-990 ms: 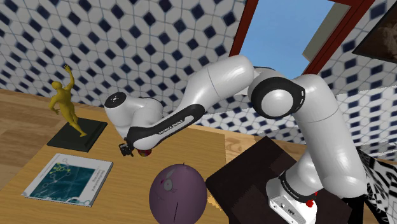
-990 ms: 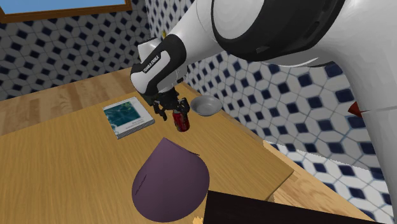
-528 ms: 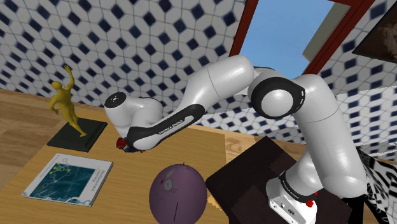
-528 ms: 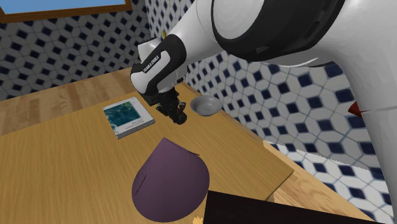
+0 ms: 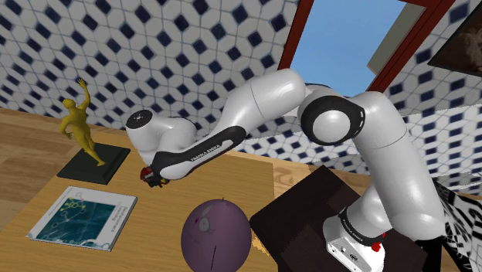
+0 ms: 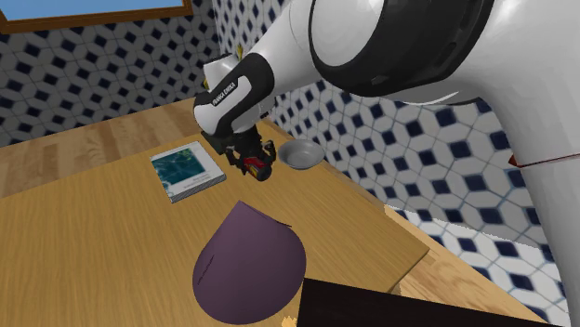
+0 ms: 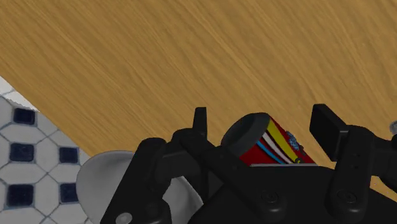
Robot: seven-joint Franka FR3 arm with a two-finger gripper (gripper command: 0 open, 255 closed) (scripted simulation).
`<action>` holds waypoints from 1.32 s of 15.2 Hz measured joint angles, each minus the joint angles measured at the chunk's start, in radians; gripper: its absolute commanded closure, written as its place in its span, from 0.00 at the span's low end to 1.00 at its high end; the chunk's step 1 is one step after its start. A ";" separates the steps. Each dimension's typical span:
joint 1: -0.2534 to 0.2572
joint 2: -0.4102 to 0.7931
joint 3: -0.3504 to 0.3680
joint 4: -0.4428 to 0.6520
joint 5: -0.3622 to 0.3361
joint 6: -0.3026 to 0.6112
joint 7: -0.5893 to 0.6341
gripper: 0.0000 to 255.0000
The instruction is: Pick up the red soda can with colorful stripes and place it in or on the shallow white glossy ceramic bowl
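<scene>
The red soda can (image 7: 275,145), with yellow, white and blue stripes, lies tilted between my black fingers (image 7: 328,129). My gripper (image 7: 262,122) is open around it, and it rests on the wooden table (image 7: 191,57). In the second exterior view the open gripper (image 6: 256,160) is at the can (image 6: 252,166), just short of the shallow white bowl (image 6: 302,153). The bowl (image 7: 105,181) shows beside the hand, close to the table's edge. From the shoulder view, a red bit of the can (image 5: 144,173) peeks out at the gripper (image 5: 151,178); the arm hides the bowl.
A yellow figurine (image 5: 80,122) on a dark base and a blue-covered book (image 5: 83,218) lie at the shoulder view's left. A purple rounded object (image 5: 216,236) sits near the dark stand (image 5: 309,224). Tiled walls run close behind the bowl.
The can stood upright on the table near the gripper a second ago. It has been tipped over onto its side on the table, staying close to the bowl.
</scene>
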 measured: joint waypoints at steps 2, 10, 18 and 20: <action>-0.011 0.052 0.017 0.084 -0.028 -0.006 -0.153 0.00; 0.004 0.278 0.057 0.420 -0.082 -0.041 -0.581 0.00; 0.013 0.335 0.048 0.468 -0.087 -0.026 -0.594 0.00; 0.013 0.336 0.048 0.469 -0.087 -0.026 -0.594 0.00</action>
